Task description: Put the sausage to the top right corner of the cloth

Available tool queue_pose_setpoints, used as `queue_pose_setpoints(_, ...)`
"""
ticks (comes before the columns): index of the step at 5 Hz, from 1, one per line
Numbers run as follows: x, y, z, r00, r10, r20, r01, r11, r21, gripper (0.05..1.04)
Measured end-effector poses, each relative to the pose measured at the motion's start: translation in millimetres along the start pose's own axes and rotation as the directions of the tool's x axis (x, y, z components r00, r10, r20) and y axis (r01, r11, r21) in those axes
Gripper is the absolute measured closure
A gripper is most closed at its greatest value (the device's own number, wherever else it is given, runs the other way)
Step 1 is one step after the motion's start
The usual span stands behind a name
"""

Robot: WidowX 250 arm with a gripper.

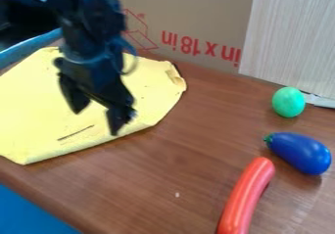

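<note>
Hangs over matte yellow cloth (33,101) with black claw (95,122), somewhat blurred, apparently spread. See glossy, curved red sausage (245,196) near smooth blue eggplant (299,152), with wood-grained table (196,145) between sausage and cloth edge.

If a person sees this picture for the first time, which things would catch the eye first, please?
Probably the bright yellow cloth spread at the left, with the dark gripper open over it. Next comes the long red sausage at the lower right, off the cloth on the brown table. Above and to its right lies a glossy blue eggplant.
</note>
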State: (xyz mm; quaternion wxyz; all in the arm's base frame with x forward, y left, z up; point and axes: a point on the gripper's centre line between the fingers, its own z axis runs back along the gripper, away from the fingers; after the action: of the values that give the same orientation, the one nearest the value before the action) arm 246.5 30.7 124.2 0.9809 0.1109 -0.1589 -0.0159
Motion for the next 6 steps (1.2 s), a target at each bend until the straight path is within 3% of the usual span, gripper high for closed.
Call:
queue_pose_setpoints(1, 1, -35, 11, 1.000, -0.019, 0.018, 0.019, 1.000, 0.009, 0.082)
queue_pose_setpoints(2, -1, -61, 14, 1.000, -0.012, -0.014, 0.011, 1.000, -0.029, 0.082)
queue_pose_setpoints(4, 15, -108, 23, 0.999, -0.022, -0.040, 0.014, 0.981, -0.195, 0.082)
queue_pose_setpoints(6, 17, -152, 15, 0.995, -0.003, -0.095, -0.020, 0.971, -0.239, 0.082)
